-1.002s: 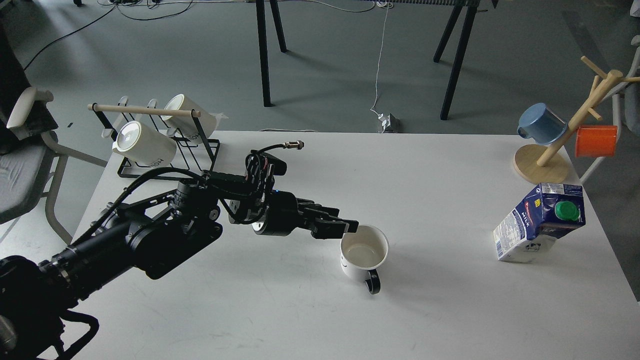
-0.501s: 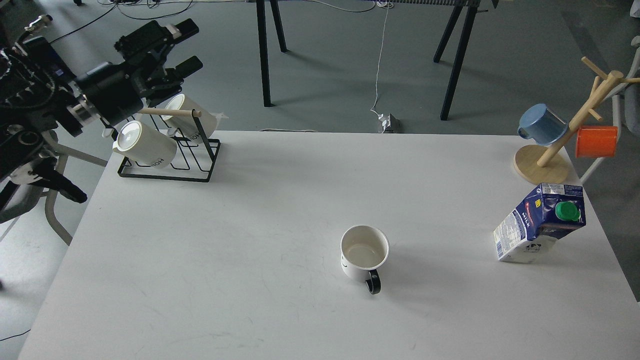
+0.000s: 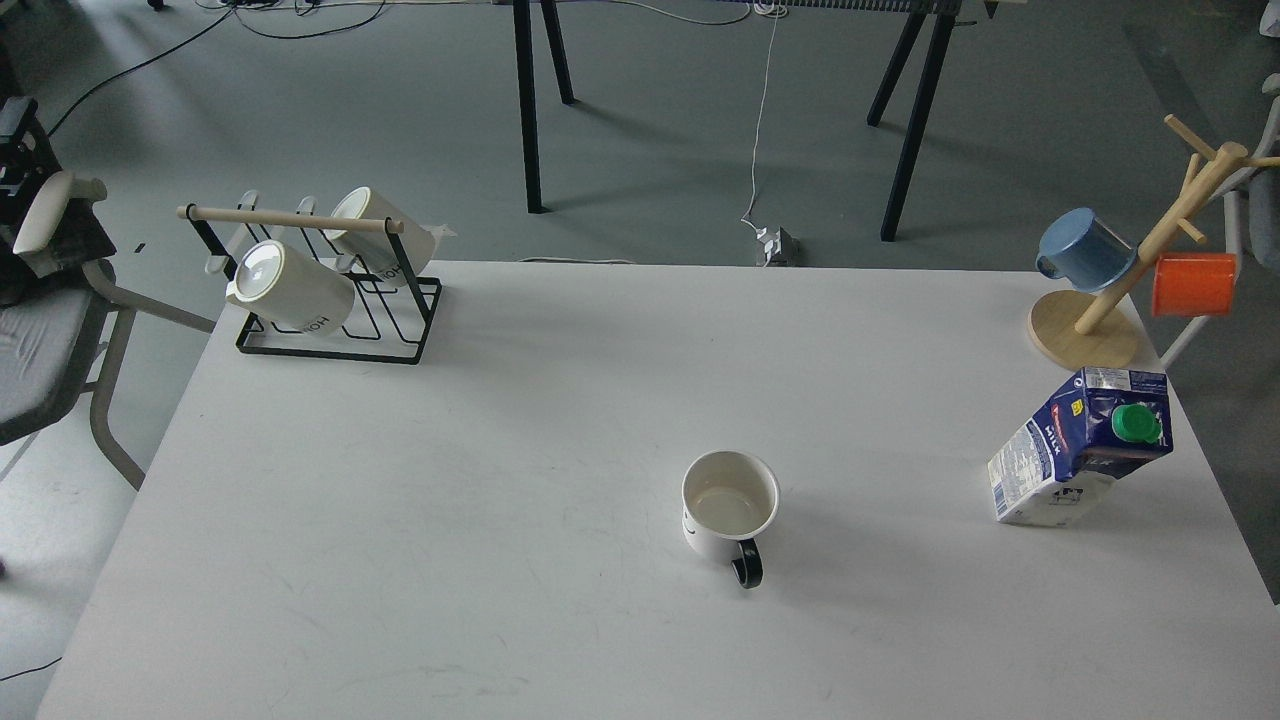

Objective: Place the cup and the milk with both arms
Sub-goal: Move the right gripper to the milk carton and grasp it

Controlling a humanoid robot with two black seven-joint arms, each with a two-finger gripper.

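The cup (image 3: 730, 508) is a cream-white mug with a small black handle. It stands upright near the middle of the white table (image 3: 450, 520), handle towards the front edge, and its pale inside is empty. The milk (image 3: 1078, 446) is a dark blue and white carton with a green cap, standing near the table's right edge, well to the right of the cup. Only a black part of my left arm shows in the head view, at the left edge. Nothing touches the cup or the milk.
A black wire rack (image 3: 330, 335) with a wooden bar holds two white lettered mugs at the back left corner. A wooden mug tree (image 3: 1095, 320) with a blue mug (image 3: 1082, 248) and an orange mug (image 3: 1192, 283) stands at the back right. A grey chair (image 3: 45, 330) is left of the table.
My left arm, which reached to the cup's rim a second ago, lifted up and back to the left and is now almost out of view. The cup and the milk have not moved.
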